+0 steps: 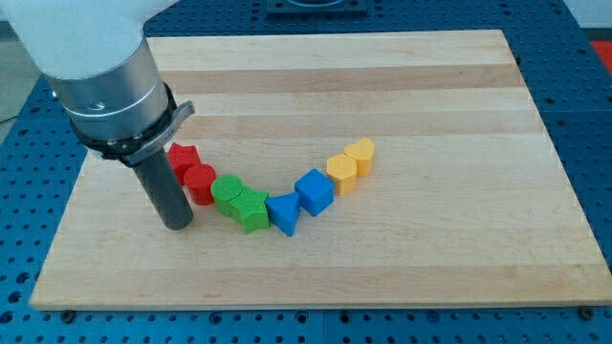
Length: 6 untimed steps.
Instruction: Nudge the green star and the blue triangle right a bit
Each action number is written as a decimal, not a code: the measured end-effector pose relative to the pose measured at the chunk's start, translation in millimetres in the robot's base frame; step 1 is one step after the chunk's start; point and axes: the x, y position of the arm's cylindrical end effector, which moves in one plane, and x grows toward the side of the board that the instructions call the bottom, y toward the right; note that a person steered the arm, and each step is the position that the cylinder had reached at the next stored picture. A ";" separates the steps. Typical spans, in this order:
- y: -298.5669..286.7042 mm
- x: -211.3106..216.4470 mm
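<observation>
The green star (252,209) lies low in the middle of the wooden board (411,86), touching the blue triangle (284,212) on its right. My tip (177,224) rests on the board at the view's left, about 60 pixels left of the green star, just below the red cylinder (200,182). A green round block (228,194) sits between my tip and the star, touching the star's upper left side.
The blocks form a curved chain: red star-like block (184,158), red cylinder, green round block, green star, blue triangle, blue cube (315,191), yellow hexagon-like block (342,172), yellow heart-like block (360,155). The board lies on a blue perforated table (583,115).
</observation>
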 end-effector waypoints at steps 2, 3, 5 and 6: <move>13.0 31.7; 13.6 25.3; 20.9 10.3; 23.0 12.3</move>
